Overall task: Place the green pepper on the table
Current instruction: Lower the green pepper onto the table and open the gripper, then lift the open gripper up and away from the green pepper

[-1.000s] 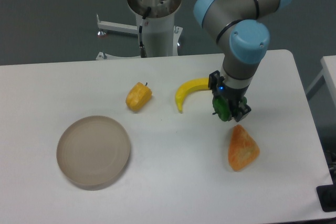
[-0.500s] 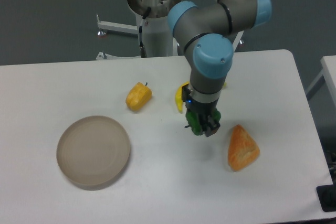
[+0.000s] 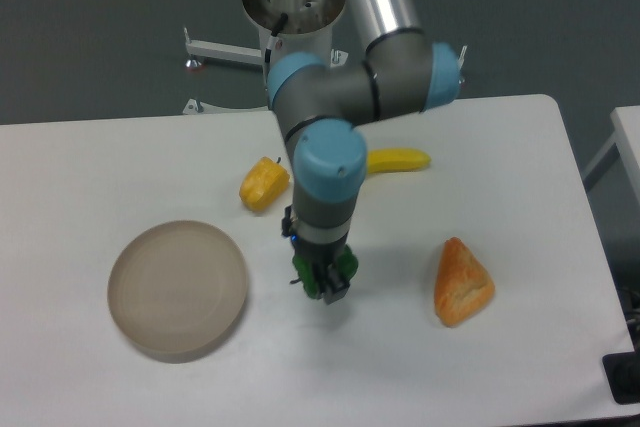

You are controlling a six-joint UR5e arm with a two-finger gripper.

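Green pepper (image 3: pixel 318 279) is held pinched in gripper (image 3: pixel 326 287) fingers well above table (image 3: pixel 400 367), between plate (image 3: pixel 178 288) & orange wedge (image 3: pixel 462 282); judged light, stiff, glossy-slick, best gripped across lobed body, not stem.

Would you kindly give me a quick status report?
Gripper shut on green pepper. Pepper over bare table, not released. Plate well clear.

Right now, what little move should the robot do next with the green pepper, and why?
Probably lower it straight down. The gripper is shut on the pepper over a bare patch of table, between the plate and the orange wedge, so nothing is in the way.
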